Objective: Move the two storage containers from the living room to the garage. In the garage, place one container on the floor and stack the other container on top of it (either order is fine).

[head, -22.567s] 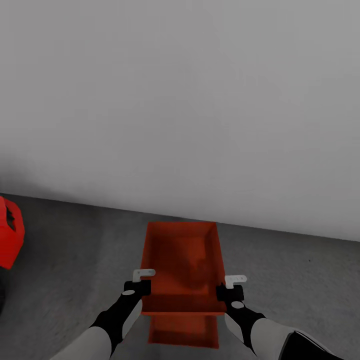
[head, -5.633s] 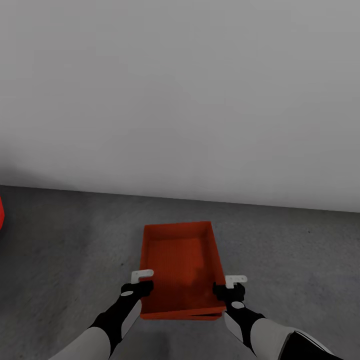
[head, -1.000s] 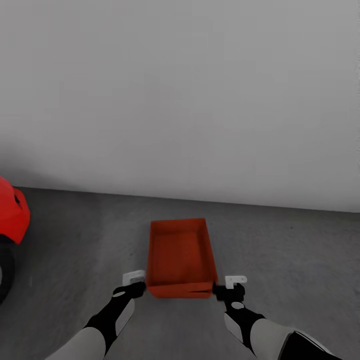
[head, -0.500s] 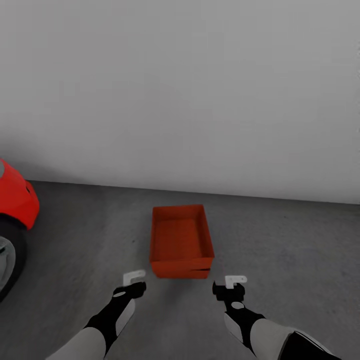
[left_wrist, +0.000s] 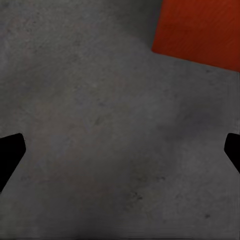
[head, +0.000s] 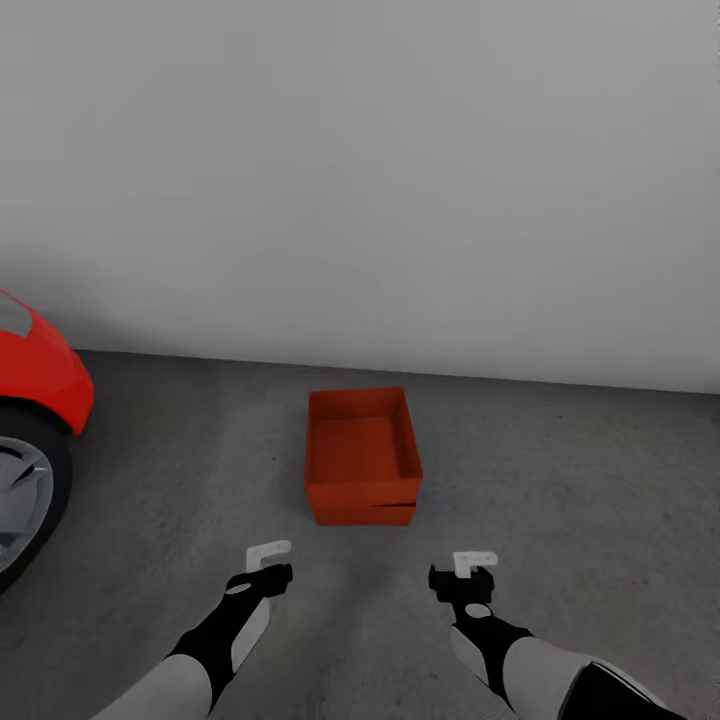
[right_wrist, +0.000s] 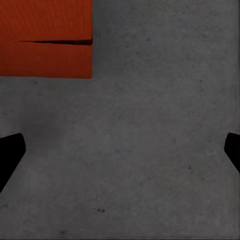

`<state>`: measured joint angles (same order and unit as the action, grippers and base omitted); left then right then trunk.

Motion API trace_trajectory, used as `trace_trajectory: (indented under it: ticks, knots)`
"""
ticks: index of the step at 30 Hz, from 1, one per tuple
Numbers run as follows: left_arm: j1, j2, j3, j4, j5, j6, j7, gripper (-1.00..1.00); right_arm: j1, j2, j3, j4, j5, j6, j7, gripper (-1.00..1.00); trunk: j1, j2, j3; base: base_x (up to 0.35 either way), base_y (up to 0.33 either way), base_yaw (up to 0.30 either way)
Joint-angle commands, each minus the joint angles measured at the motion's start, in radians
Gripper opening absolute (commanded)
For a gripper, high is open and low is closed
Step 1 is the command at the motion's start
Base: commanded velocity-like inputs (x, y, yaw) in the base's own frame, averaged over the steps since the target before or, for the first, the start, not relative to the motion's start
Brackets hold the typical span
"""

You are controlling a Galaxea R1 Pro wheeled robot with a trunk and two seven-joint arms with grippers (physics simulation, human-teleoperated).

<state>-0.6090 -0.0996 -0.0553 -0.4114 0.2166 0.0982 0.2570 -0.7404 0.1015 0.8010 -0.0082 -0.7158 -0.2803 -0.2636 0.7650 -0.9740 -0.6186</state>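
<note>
With both storage containers (head: 361, 455) nested as one stack on the concrete floor (head: 560, 470), near the far grey wall (head: 360, 180), placement looks done. Slanted seam on the near face says the upper box sits a bit skewed on the lower. Left gripper (head: 268, 562) and right gripper (head: 464, 572) hover just near of the stack, spread wide, holding nothing; each wrist view has bare floor between the fingertips. Red car (head: 35, 400) sits well apart at left, so the stack looks clear of it.
</note>
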Motion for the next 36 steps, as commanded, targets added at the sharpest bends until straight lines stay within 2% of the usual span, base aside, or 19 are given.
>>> trace_trajectory:
  ticks: [1,4,7,9,10,12,14,17,19,20,24,26,30,34,35,36]
  knots:
    - [0.0,0.0,-0.006,-0.004,0.009,0.005,0.007,1.0,0.0,-0.001,0.008,0.0,-0.007,0.0,-0.003,1.0,0.0,-0.001,-0.001,-0.174,0.0,0.0]
    - [0.0,0.004,-0.004,-0.005,0.011,0.004,0.004,1.0,0.0,-0.017,0.008,0.004,-0.007,0.015,0.001,1.0,0.0,-0.001,-0.001,-0.046,0.0,0.0]
    - [-0.001,0.01,-0.002,0.003,0.014,0.013,0.008,1.0,0.001,-0.061,0.009,0.029,-0.007,0.037,0.004,1.0,0.0,-0.001,-0.001,-0.013,0.0,0.0]
    - [-0.001,0.034,-0.001,0.034,0.018,0.028,0.006,1.0,0.004,-0.113,0.009,0.037,-0.008,0.049,0.009,1.0,0.0,-0.001,-0.001,-0.005,0.0,0.0]
    - [-0.001,0.04,-0.001,0.049,0.02,0.033,0.005,1.0,0.005,-0.127,0.009,0.038,-0.008,0.05,0.01,1.0,0.0,-0.001,-0.001,-0.003,0.0,0.0]
    - [-0.001,0.065,0.001,0.155,0.024,0.038,-0.003,1.0,0.032,-0.173,0.01,0.04,-0.008,0.051,0.019,1.0,0.0,-0.001,-0.001,-0.002,0.0,0.0]
    - [-0.001,0.076,0.002,0.24,0.028,0.038,-0.008,1.0,0.066,-0.194,0.01,0.041,-0.009,0.052,0.037,1.0,0.0,-0.001,-0.001,-0.001,0.0,0.0]
    - [-0.001,0.083,0.003,0.327,0.04,0.032,-0.012,1.0,0.115,-0.206,0.01,0.042,-0.008,0.055,0.078,1.0,0.0,-0.001,-0.001,0.0,0.0,0.0]
    - [0.0,0.094,0.003,0.377,0.049,0.013,-0.014,1.0,0.168,-0.21,0.01,0.042,-0.008,0.057,0.131,1.0,0.0,-0.001,-0.001,0.0,0.0,0.0]
    - [0.0,0.107,0.003,0.399,0.051,-0.008,-0.017,1.0,0.247,-0.213,0.01,0.042,-0.008,0.056,0.195,1.0,0.0,-0.001,-0.001,0.0,0.0,0.0]
    - [0.01,0.113,0.003,0.408,0.054,-0.017,-0.029,1.0,0.346,-0.218,0.009,0.042,-0.009,0.057,0.267,1.0,0.0,-0.001,-0.001,0.0,0.0,0.0]
    - [0.068,0.126,0.004,0.41,0.055,-0.02,-0.041,1.0,0.415,-0.218,0.009,0.042,-0.01,0.06,0.303,1.0,0.0,-0.001,-0.001,0.0,0.0,0.0]
    - [0.164,0.153,0.003,0.411,0.052,-0.024,-0.052,1.0,0.529,-0.209,0.009,0.042,-0.01,0.069,0.315,1.0,0.0,-0.001,-0.001,0.0,0.0,0.0]
    - [0.234,0.159,0.003,0.41,0.042,-0.027,-0.071,1.0,0.6,-0.203,0.009,0.041,-0.012,0.061,0.318,1.0,0.0,-0.001,0.0,0.0,0.0,0.0]
    - [0.277,0.161,0.002,0.409,0.037,-0.059,-0.102,1.0,0.632,-0.198,0.007,0.041,-0.039,0.052,0.318,1.0,0.0,-0.001,0.001,0.0,0.0,0.0]
    - [0.281,0.161,0.002,0.409,0.038,-0.071,-0.107,1.0,0.635,-0.198,0.007,0.041,-0.048,0.051,0.319,1.0,0.0,-0.001,0.002,0.0,0.0,0.0]
